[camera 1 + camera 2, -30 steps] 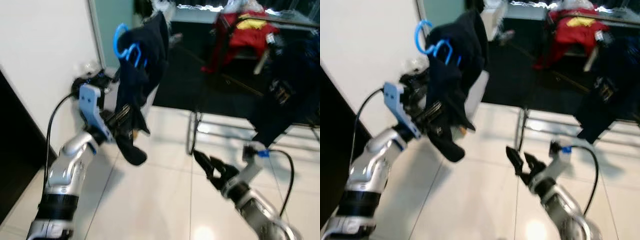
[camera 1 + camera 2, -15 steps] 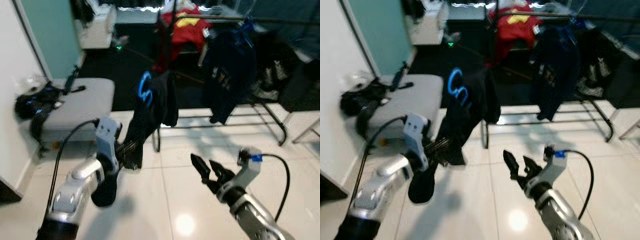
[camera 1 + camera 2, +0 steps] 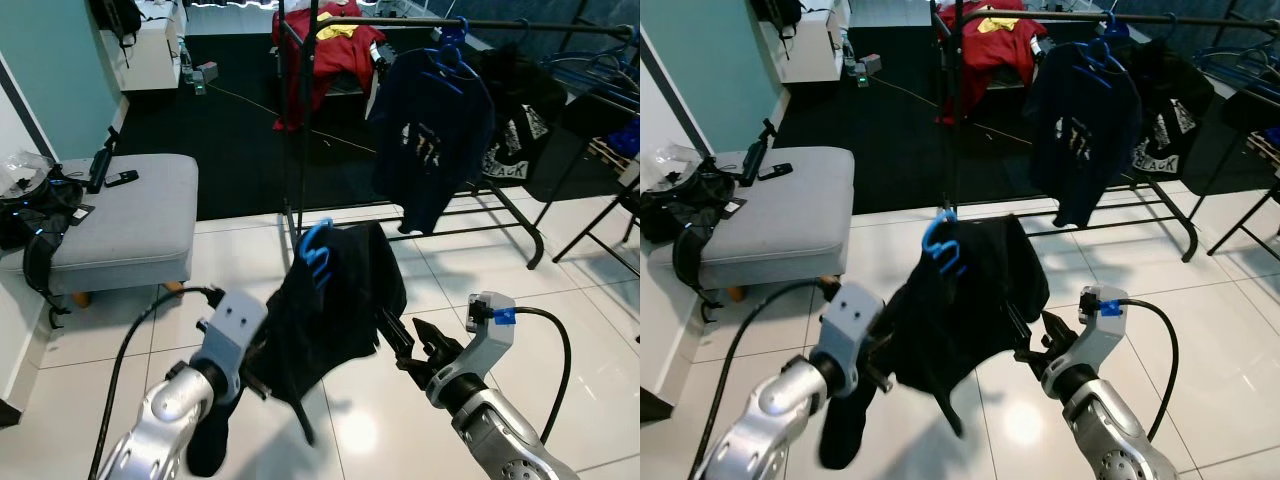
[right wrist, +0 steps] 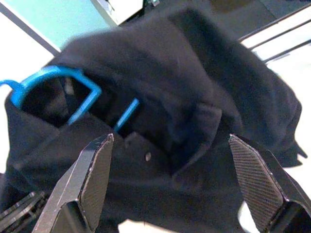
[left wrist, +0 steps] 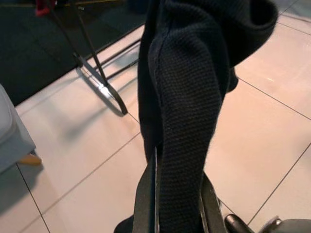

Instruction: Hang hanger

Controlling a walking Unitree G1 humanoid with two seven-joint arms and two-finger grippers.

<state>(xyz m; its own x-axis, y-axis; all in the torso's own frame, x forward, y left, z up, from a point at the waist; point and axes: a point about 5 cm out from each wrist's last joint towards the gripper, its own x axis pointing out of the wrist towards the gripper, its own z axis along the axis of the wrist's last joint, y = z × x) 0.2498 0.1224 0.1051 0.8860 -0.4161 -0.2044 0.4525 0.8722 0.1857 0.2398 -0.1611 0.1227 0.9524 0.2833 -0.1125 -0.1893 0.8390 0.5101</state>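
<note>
Item: blue hanger (image 3: 317, 246) carrying a dark garment (image 3: 335, 310), held aloft by left gripper (image 5: 171, 194), fingers apparently pinching the cloth. Right gripper (image 4: 172, 187): fingers wide, just beside garment. Clothes rail (image 3: 480, 22) well apart. Status: hanging not yet done.

"BLACK" in white on the black shirt (image 3: 520, 120) hanging right.

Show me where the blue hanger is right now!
The blue hanger sticks up from the black garment that the left gripper holds up over the white tile floor, in front of the clothes rack.
</note>
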